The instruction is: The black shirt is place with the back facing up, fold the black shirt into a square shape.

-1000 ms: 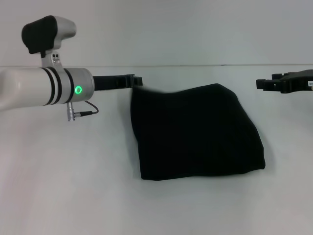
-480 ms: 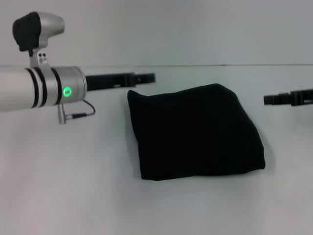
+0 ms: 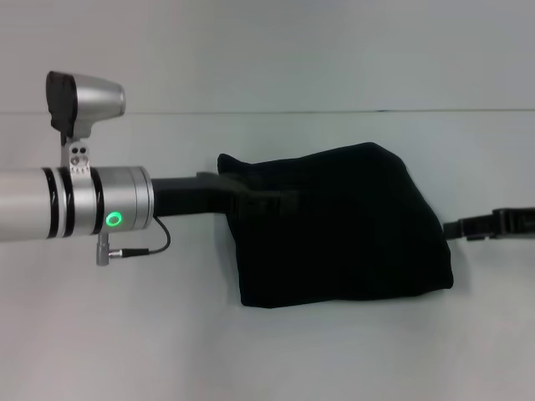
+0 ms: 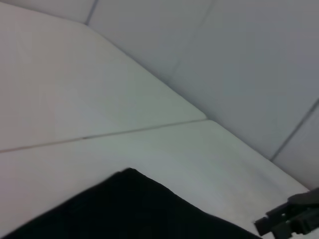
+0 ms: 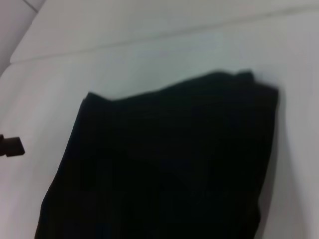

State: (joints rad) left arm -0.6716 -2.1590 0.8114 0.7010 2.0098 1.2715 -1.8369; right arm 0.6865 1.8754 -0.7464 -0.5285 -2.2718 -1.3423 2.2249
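Left end effector point(image 3: 280, 203) reaches level over the folded black shirt point(image 3: 351, 242).

- A bare test room or robotics lab, by the look of it.
- Plain white desk point(image 3: 125, 334) spans the whole head view, with nothing homely on it.
- Blank pale panelled wall point(image 4: 239, 59) behind, seams showing between panels.
- A white robot arm point(image 3: 50, 213) with a lit green indicator reaches across the desk.

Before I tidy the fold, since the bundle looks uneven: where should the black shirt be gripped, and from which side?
Probably the raised far-left corner of the black shirt, coming in from the robot's left, where the left gripper is. That corner pokes out from the bundle, so there is a free edge to pinch. The right gripper sits by the right edge.
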